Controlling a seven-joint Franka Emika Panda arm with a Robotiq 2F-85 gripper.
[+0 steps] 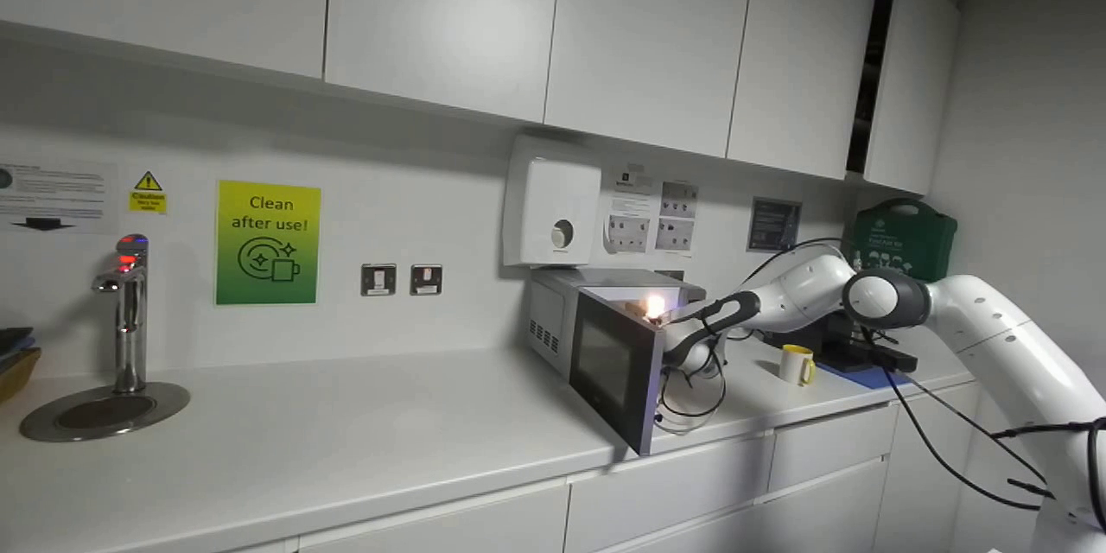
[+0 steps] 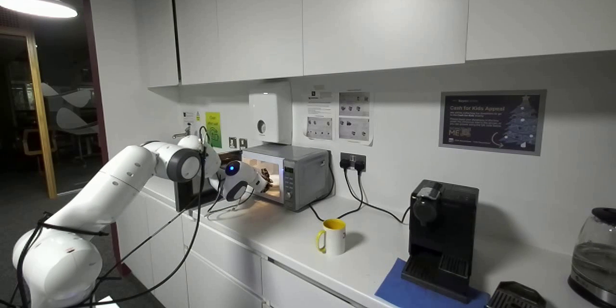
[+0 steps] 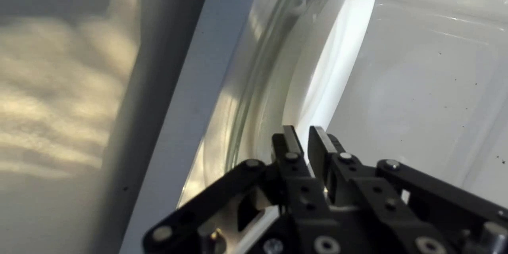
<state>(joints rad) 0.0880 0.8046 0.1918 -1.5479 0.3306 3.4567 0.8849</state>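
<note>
Clenched on the rim of a white dish (image 3: 341,51), the claw (image 3: 304,137) reaches into the mouth of the microwave (image 2: 313,180), its two fingers drawn close together with the dish's edge in the thin gap between them. The dish is just inside, along the curved edge of a glass tray (image 3: 239,123) — whether it rests on the glass or hangs slightly above, I cannot tell. Warm light glows around the claw, and the microwave door (image 1: 609,363) stands swung out toward the front edge of the countertop (image 1: 363,423). Near the microwave, in both exterior views, a white mug (image 2: 335,238) with a yellow inside and handle stands upright. Farther along are a black coffee machine (image 2: 442,231) on a blue mat (image 2: 392,281) and a glass jug (image 2: 596,260). A paper dispenser (image 1: 553,199) hangs on the wall just above the microwave; a chrome tap (image 1: 130,320) stands well apart — beside a green and yellow poster (image 1: 268,242).
</note>
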